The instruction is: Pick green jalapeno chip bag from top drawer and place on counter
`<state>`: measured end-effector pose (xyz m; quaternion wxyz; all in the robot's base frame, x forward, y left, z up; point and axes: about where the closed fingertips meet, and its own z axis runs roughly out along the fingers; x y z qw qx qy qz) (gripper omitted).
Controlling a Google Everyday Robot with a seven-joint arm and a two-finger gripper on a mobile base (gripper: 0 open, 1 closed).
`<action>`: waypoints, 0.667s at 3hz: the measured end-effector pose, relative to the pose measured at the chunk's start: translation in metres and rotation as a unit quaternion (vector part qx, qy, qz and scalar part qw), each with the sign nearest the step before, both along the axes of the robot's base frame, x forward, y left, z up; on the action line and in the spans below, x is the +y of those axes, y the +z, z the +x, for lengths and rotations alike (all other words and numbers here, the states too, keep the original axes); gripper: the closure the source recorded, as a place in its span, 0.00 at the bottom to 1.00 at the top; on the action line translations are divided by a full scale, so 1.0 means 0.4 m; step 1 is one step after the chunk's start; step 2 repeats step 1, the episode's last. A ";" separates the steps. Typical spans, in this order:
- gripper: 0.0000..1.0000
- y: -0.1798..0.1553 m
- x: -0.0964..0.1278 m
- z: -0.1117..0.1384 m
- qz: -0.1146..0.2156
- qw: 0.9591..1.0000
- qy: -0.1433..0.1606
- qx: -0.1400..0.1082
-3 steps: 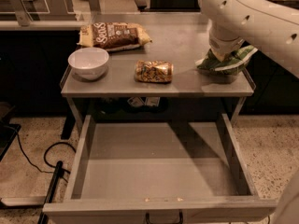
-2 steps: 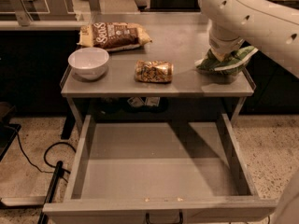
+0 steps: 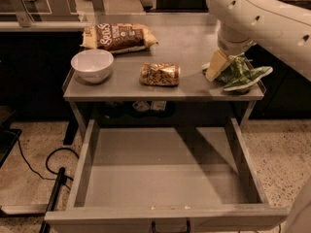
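Green jalapeno chip bag [image 3: 241, 74] is up on the counter [image 3: 194, 42], folks, sitting crumpled at the far right end with one corner poking toward the raised rim. The top drawer [image 3: 165, 178] hangs wide open below, and its flat bottom shows nothing in it, so the lift out of the drawer looks done. The gripper [image 3: 222, 67] is right down at the bag, touching its left side, with the white arm [image 3: 262, 18] curving in from the upper right above it. Is it clamping the foil or has it let go? It has let go; the gripper is fully open.

Over on the left, a white bowl [image 3: 92, 64] sits well apart from the action, a brown-and-cream bag [image 3: 119, 37] lies behind it, and a small golden-brown can [image 3: 160, 74] rests mid-counter.

By my read the task is nearly finished: the bag appears to rest on the surface, and what remains is a pull-away.
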<state>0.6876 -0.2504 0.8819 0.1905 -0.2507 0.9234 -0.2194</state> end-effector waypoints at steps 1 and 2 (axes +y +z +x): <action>0.00 0.000 0.000 0.000 0.000 1.000 0.000 0.000; 0.00 0.000 0.000 0.000 0.000 1.000 0.000 0.000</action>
